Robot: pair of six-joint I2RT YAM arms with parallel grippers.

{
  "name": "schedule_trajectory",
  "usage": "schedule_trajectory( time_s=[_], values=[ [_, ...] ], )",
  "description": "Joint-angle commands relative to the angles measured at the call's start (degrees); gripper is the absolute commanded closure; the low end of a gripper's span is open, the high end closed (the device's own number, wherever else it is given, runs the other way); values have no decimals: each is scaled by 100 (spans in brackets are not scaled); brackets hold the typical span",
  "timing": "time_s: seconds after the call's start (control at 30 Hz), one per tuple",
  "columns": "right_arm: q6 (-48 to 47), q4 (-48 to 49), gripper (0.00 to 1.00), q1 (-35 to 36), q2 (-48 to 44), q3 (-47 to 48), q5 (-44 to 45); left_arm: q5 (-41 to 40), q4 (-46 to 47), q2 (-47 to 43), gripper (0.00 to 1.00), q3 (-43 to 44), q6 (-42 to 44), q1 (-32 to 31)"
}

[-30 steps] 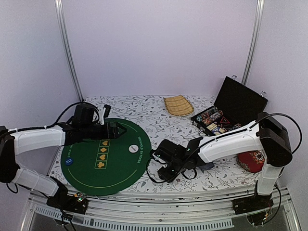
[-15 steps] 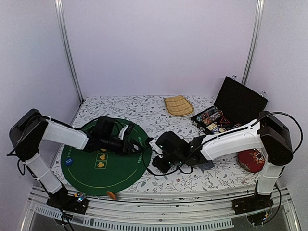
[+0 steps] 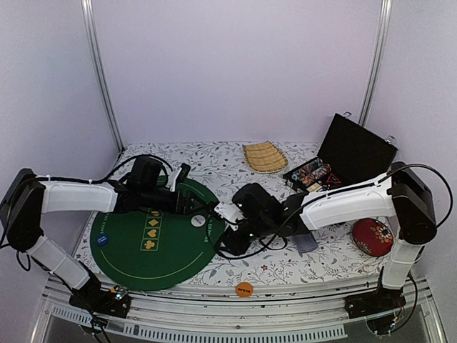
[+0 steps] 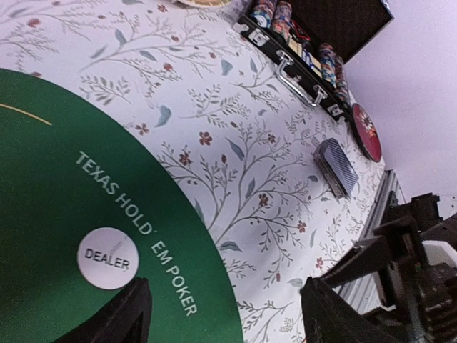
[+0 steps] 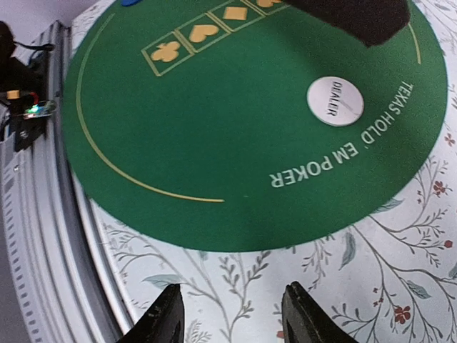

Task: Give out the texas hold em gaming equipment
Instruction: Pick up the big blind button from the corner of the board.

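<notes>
1. Landmark: the round green mat (image 3: 150,246) lettered TEXAS HOLD'EM POKER, on the left half of the counter (image 3: 214,161).
2. Left end effector (image 4: 228,320) hovers over the mat's right rim. Its jaws are wide with nothing between them. One finger is just beside the white dealer token (image 4: 107,258), which lies on the mat inside the lettering.
3. Right end effector (image 5: 234,318) hangs just off the mat's right rim, over the floral cloth and facing the mat. Its fingers are moderately apart and empty.
4. Blue token (image 3: 103,240) lies on the mat near its left rim. Orange token (image 3: 244,289) is off the mat, beyond its near-right rim on the front rail. Judgement: it is out of play there and needs retrieving.
5. Card deck (image 4: 336,166) lies back-up on the cloth, well to the right of the mat. The chip case (image 3: 318,179) stands open farther right and back. Judgement: supplies sit on the right arm's side, so that arm fetches and the left arm places.
6. Suit boxes (image 5: 203,32) on the mat carry no cards. Judgement: distribution is at an early stage.
</notes>
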Motion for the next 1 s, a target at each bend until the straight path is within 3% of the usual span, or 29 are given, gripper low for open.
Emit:
schedule_trajectory(
  time_s=[0.0, 0.2, 0.4, 0.7, 0.97],
  values=[
    [-295, -432, 49, -34, -679, -244, -1058, -550, -794, -403, 25, 21, 530, 107],
    [320, -1530, 48, -91, -1004, -531, -974, -707, -853, -772, 25, -178, 725, 77],
    [976, -1286, 50, 58, -1249, -1322, -1678, -725, -982, -898, 26, -205, 1271, -330],
    [218, -1625, 56, 443, -284, -976, -1695, -774, -900, -1338, 24, -393, 1276, -566],
    [132, -1821, 63, 575, -235, -1001, -1539, -844, -851, -1464, 24, -436, 1292, -566]
  ],
)
